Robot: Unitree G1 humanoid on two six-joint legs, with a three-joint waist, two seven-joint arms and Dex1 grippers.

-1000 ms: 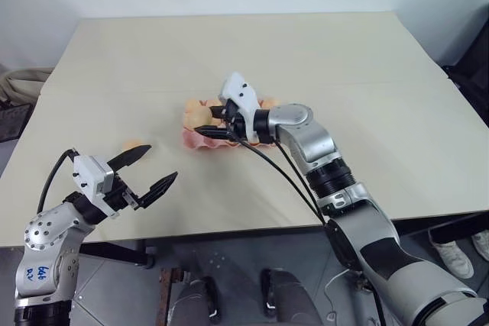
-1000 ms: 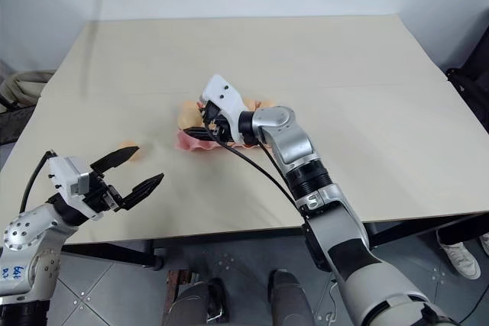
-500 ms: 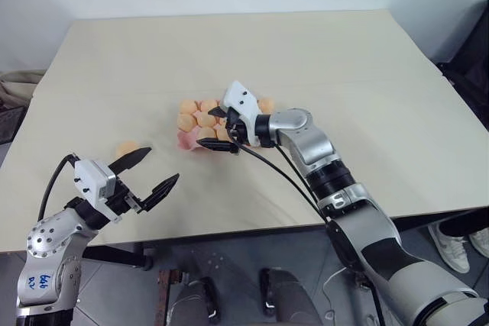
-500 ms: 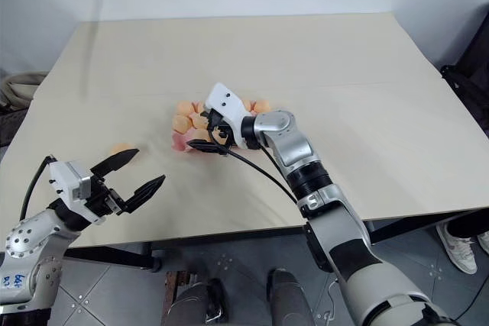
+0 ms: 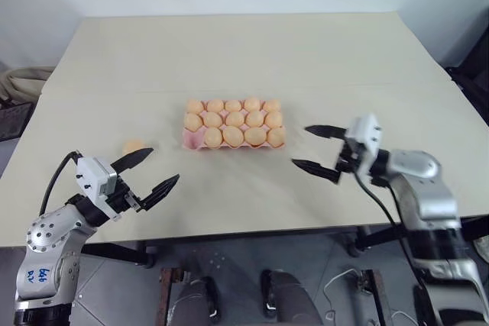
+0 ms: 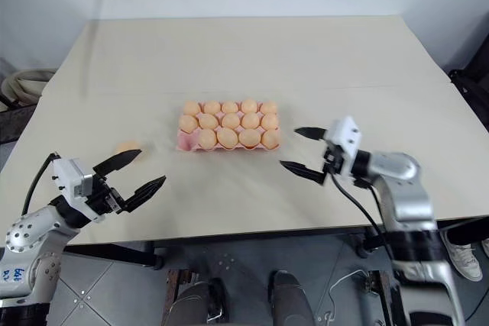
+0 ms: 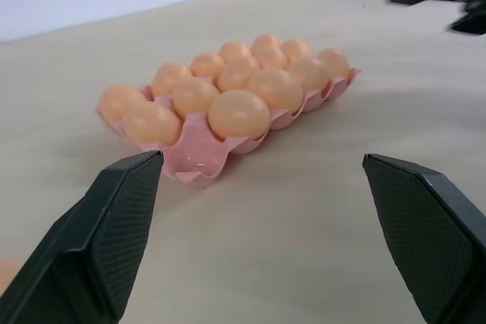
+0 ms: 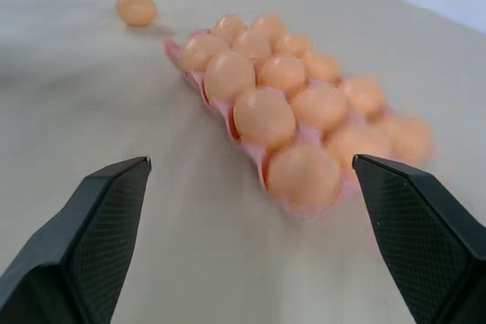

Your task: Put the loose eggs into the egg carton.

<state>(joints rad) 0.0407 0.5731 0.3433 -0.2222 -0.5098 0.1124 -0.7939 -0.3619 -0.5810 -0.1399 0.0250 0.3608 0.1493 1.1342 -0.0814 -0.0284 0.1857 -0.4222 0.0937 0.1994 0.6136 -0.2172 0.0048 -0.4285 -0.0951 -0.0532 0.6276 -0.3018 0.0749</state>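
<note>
Carton (image 5: 233,126) sits mid-table, nearly full: 14 eggs (image 5: 234,136) visible, front-left cup looks empty but its pink rim partly hides the bottom, hard to confirm. One loose egg (image 5: 134,146) lies on the table left of the carton, apart from it, just beyond the left gripper (image 5: 150,170). Left gripper hovers over the near-left table edge, jaws spread wide, holding nothing. Right gripper (image 5: 318,148) sits right of the carton, clear of it, jaws also spread, empty. Table (image 5: 244,51) is plain beige, bare elsewhere. Pale wall behind. Dark clutter at the right edge, cut off. Grey tiled floor below.
</note>
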